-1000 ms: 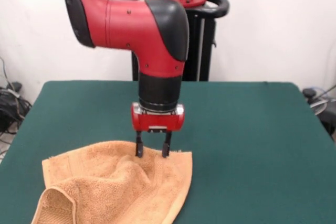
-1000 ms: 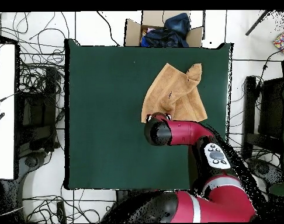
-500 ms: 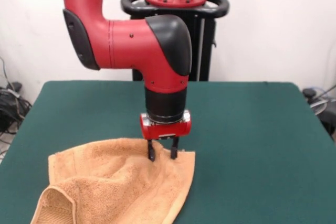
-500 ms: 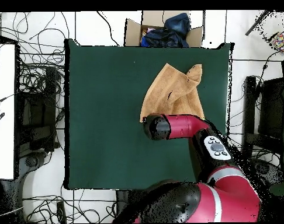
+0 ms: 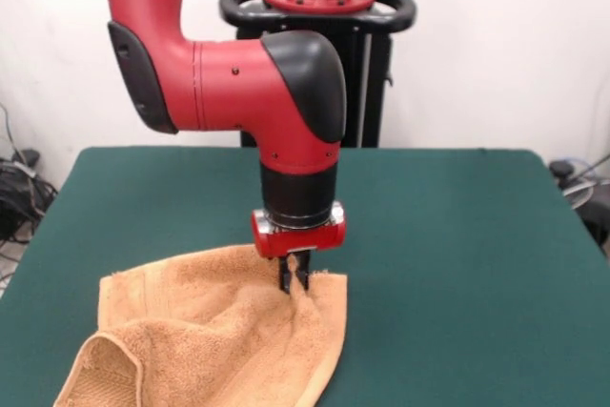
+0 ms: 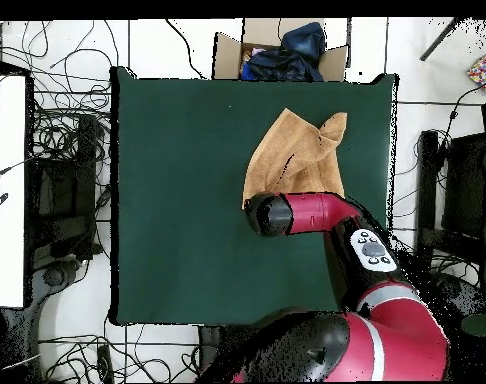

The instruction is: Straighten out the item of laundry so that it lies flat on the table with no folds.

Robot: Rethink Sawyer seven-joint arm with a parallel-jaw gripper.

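The peach terry towel [image 5: 205, 331] lies rumpled on the green table [image 5: 457, 264], at the front left in the front view, with a folded-over corner at its near left end. In the overhead view the towel [image 6: 292, 155] sits at the upper right of the table [image 6: 177, 200]. My gripper [image 5: 294, 278] stands straight down at the towel's far right corner, its fingers pinched together on a small ridge of cloth. In the overhead view the arm's wrist [image 6: 272, 215] covers the gripper and that corner.
A cardboard box [image 6: 277, 55] with dark cloth stands beyond the table's top edge in the overhead view. Cables lie on the floor at the left. The robot's pedestal [image 5: 329, 7] stands behind the table's far edge.
The gripper's fingers have closed from spread apart to pinched on the towel's far right corner. The towel's far edge has bunched slightly toward the gripper.
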